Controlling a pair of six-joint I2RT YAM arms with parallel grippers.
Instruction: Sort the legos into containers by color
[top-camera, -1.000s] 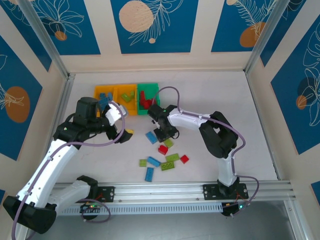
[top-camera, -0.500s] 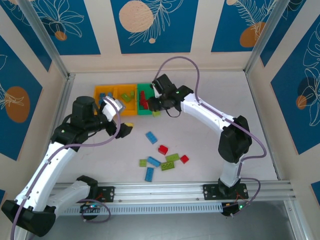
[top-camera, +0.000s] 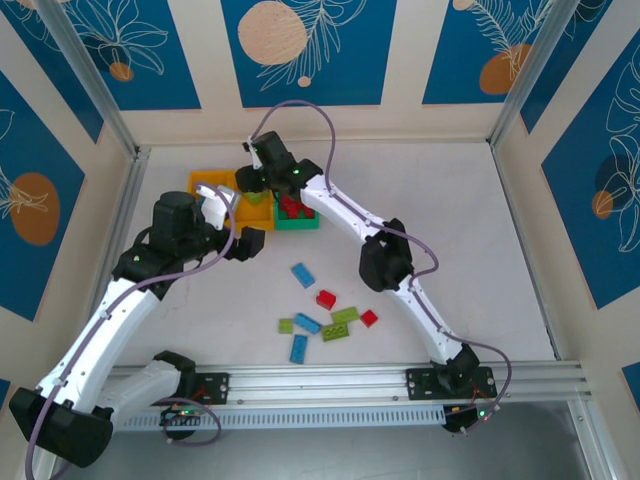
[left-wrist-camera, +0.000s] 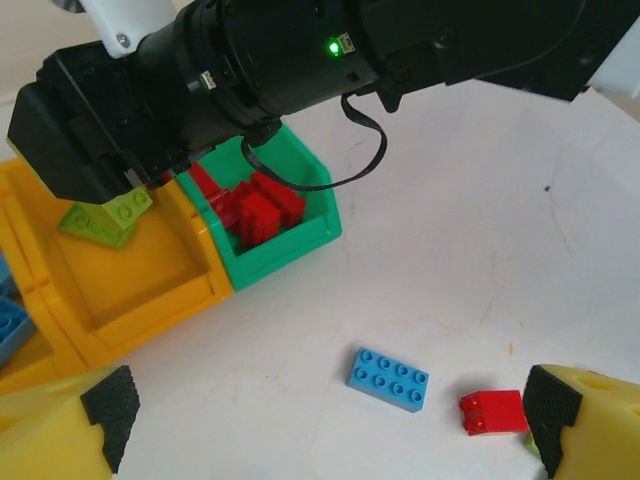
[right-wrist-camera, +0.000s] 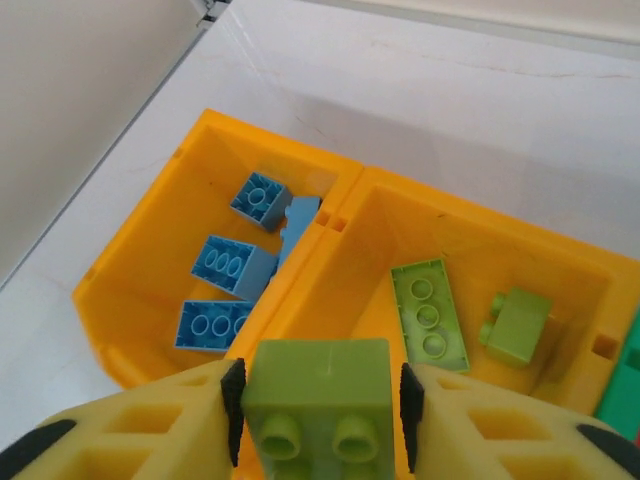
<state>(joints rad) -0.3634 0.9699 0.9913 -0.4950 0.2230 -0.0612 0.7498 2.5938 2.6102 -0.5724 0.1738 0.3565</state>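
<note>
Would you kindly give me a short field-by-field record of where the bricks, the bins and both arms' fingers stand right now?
Right fingers: opening to let go of a lime green plastic studded brick, above the middle orange-yellow plastic bin
Left fingers: open, empty, above the white table
Left orange-yellow plastic bin: blue bricks
Middle bin: two lime green bricks
Green plastic bin: red bricks
Loose bricks: blue, red and lime green, on the table

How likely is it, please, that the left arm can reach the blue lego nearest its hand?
Probably yes: the blue lego lies uncovered close in front of the open left hand, with the right arm away over the bins.
</note>
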